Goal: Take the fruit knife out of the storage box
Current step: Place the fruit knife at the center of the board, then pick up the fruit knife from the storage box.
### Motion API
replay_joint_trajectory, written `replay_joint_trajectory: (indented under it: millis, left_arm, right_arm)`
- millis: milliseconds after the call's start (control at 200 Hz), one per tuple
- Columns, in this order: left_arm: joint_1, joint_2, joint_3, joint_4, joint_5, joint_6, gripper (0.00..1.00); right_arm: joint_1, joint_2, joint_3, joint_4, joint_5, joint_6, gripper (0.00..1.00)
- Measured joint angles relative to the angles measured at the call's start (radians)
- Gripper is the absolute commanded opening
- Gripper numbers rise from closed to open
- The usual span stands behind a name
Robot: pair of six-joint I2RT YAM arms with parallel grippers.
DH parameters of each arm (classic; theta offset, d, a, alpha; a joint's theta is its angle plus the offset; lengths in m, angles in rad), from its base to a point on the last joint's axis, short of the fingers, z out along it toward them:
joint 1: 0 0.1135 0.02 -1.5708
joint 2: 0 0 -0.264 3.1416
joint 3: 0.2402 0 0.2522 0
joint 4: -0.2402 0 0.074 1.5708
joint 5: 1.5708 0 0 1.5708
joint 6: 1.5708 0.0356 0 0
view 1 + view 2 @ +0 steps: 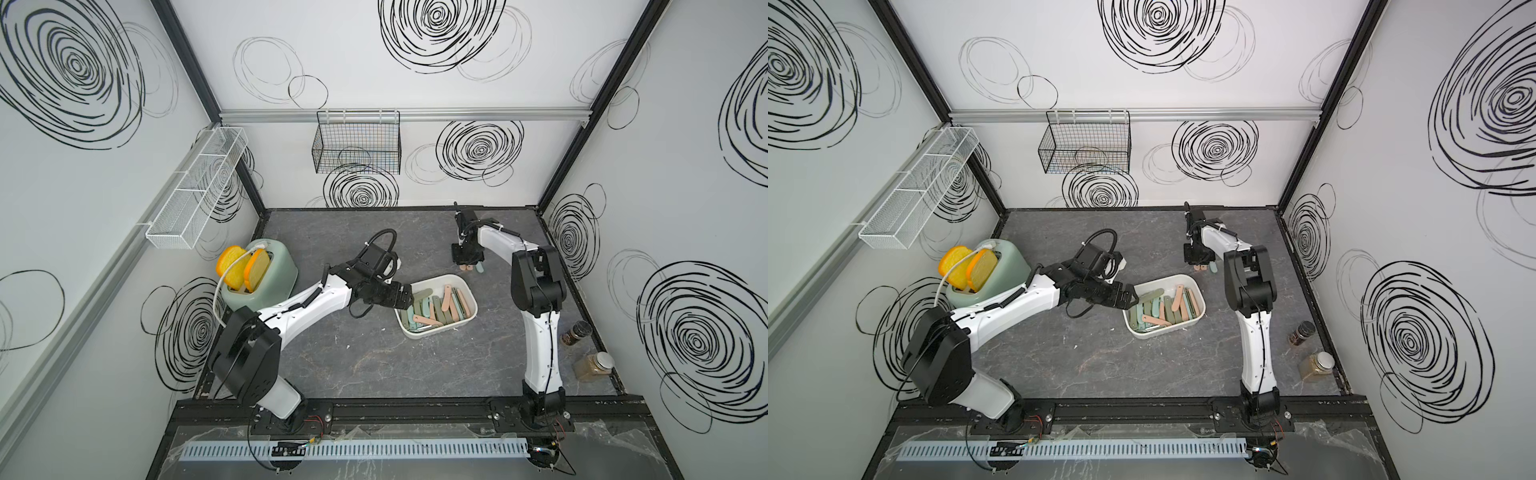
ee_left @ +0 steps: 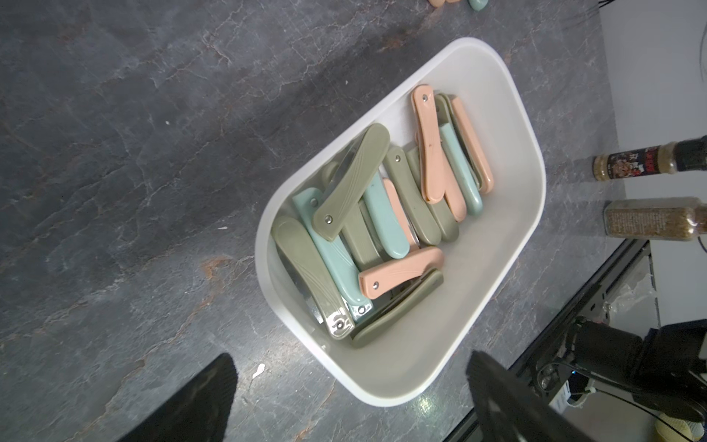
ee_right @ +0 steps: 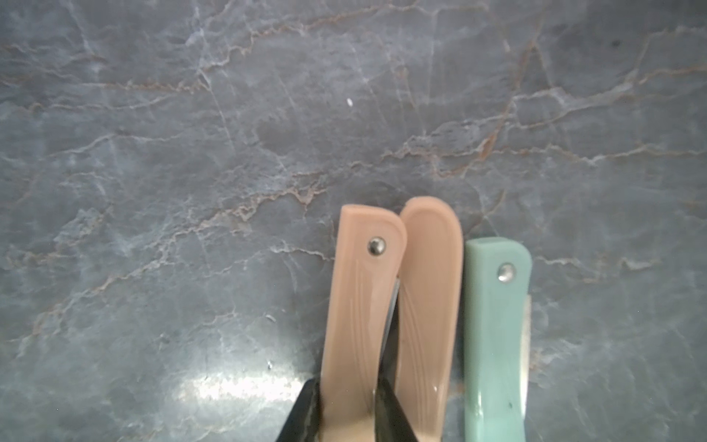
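The white storage box [image 1: 415, 335] [image 1: 1144, 334] [image 2: 465, 42] lies mid-table, holding several folded fruit knives with pink, teal and olive handles [image 2: 354, 180]. My left gripper [image 1: 411, 297] [image 1: 1133, 300] [image 2: 350, 367] hangs open over the box's left end, its fingers wide apart and holding nothing. Behind the box, my right gripper [image 1: 467, 262] [image 1: 1200, 262] [image 3: 348, 386] points down at the table. Its fingers press both sides of a pink fruit knife [image 3: 363, 291] that lies on the tabletop. Beside it lie another pink knife [image 3: 430, 268] and a teal one [image 3: 493, 325].
A green toaster [image 1: 266, 270] with bread slices stands at the left. Two spice jars [image 1: 577, 332] [image 1: 594, 365] sit near the right wall. A black wire basket [image 1: 357, 143] and a white one [image 1: 195, 191] hang on the walls.
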Motion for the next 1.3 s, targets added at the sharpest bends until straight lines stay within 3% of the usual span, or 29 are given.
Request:
replay_joint_trajectory:
  millis: [350,735,1185,1301]
  left_arm:
    - [0.01,-0.008,-0.003,0.0,0.008,0.002,0.98]
    - [0.007,-0.156,-0.136,0.011,0.011,-0.033,0.98]
    - [0.001,-0.333,-0.292,0.008,-0.002,-0.058,0.98]
    - [-0.002,-0.367,-0.322,0.006,-0.006,-0.067,0.98]
  right_arm:
    - [0.0,-0.03,-0.015,0.001,0.001,-0.001,0.33]
    - [0.025,-0.333,-0.23,0.006,0.001,0.023,0.32]
    - [0.206,-0.542,-0.483,0.034,-0.02,0.093,0.32]
    - [0.253,-0.548,-0.55,0.049,-0.025,0.124,0.37]
